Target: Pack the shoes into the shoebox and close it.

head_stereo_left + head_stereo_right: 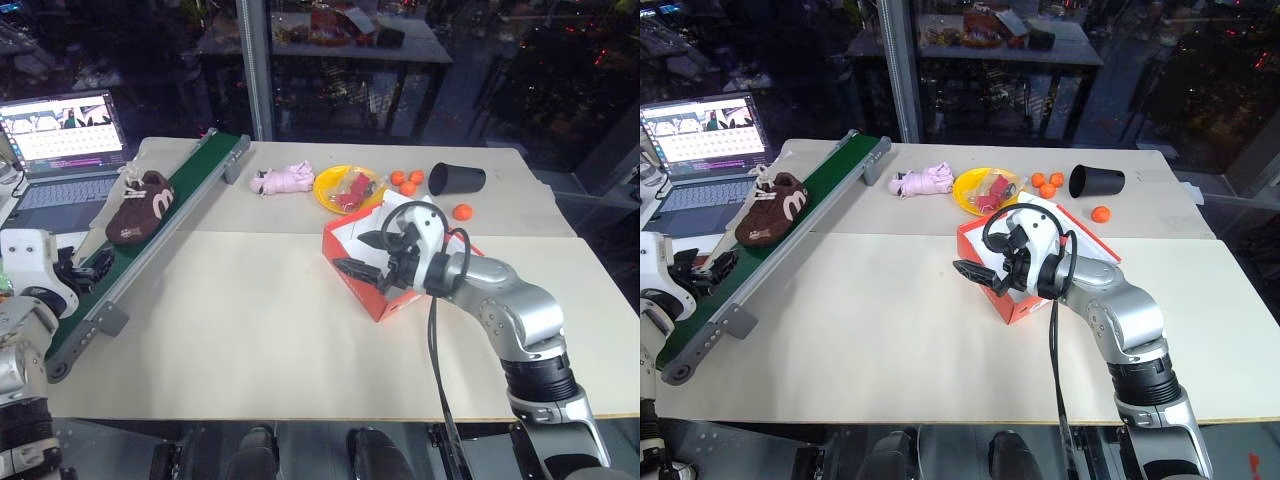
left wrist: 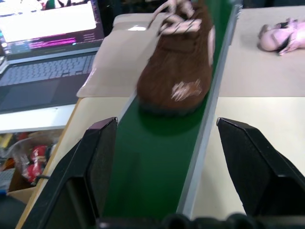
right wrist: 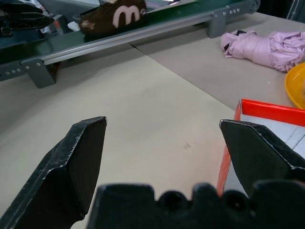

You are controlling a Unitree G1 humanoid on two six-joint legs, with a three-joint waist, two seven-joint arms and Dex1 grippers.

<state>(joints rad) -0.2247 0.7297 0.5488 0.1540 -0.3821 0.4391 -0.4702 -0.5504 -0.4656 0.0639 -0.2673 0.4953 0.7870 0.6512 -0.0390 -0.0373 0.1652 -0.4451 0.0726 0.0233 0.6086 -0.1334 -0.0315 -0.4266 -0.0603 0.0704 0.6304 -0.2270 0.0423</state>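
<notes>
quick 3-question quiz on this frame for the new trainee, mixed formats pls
1. True or false: the brown shoe lies inside the shoebox.
2. The shoe rests on: A) the yellow plate B) the green conveyor C) the laptop.
3. Fill in: the left tool has its jaws ____, lined up on the shoe.

Key
1. False: it is on the conveyor, away from the box.
2. B.
3. Open; the right tool, by the box's wall, is open too and holds nothing.

Silver right arm [image 1: 520,320], blk cable, blk-fingered end effector [image 1: 365,255].
</notes>
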